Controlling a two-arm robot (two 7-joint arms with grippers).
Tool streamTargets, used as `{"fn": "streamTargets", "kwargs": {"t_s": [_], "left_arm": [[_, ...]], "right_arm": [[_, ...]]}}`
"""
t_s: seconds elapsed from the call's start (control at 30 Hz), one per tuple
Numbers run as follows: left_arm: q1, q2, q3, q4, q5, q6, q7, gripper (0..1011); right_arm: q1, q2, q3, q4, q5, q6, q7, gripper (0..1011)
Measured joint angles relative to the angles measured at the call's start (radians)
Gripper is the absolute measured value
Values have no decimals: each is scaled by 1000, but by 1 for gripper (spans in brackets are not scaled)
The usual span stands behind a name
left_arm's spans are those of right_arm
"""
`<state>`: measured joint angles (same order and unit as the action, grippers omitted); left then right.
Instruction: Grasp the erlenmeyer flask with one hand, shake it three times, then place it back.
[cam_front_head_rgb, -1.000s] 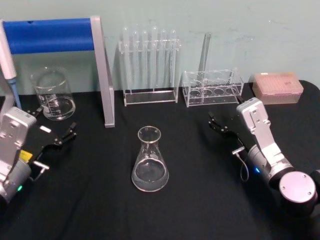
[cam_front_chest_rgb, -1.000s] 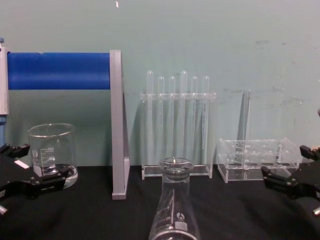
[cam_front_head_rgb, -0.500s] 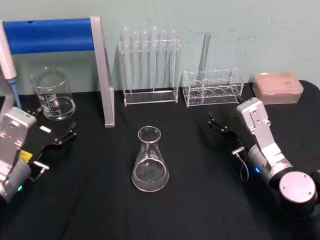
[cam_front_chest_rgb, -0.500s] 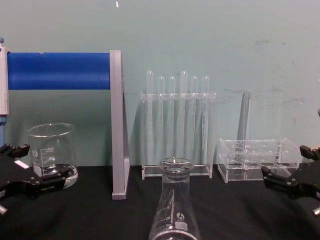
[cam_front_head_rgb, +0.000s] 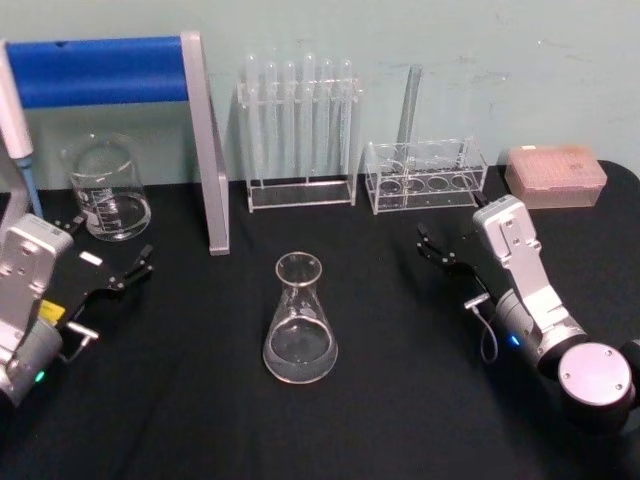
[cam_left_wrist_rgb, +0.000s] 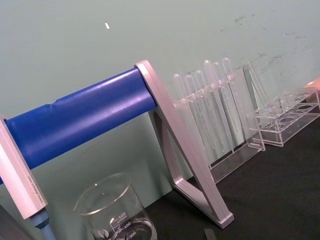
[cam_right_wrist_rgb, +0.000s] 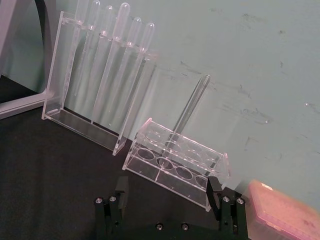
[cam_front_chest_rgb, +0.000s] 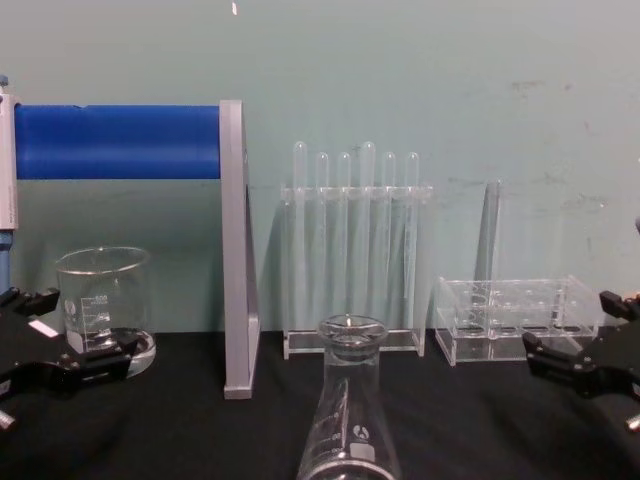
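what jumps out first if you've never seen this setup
The clear erlenmeyer flask stands alone, upright, mid-table on the black cloth, with the open left gripper and open right gripper resting to either side, apart from it. Behind on the left, a bright blue bar on a grey stand draws the eye.

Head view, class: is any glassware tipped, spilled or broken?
Nothing stands out. The clear glass conical flask stands upright on the black table, apart from both tools. The clear straight-sided beaker is upright too, and the thin test tubes sit in their rack.
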<state>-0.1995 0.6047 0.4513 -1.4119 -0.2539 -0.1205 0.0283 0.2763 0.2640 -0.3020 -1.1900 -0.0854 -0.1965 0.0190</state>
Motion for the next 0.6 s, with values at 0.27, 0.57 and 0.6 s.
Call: {"fn": "streamTargets", "kwargs": {"t_s": [0.27,0.57,0.6], "left_arm": [[0,0,0,0,0,0,0,1001],[0,0,0,0,0,0,0,1001],[0,0,0,0,0,0,0,1001]], "right_arm": [[0,0,0,0,0,0,0,1000],[0,0,0,0,0,0,0,1000],[0,0,0,0,0,0,0,1000]]}}
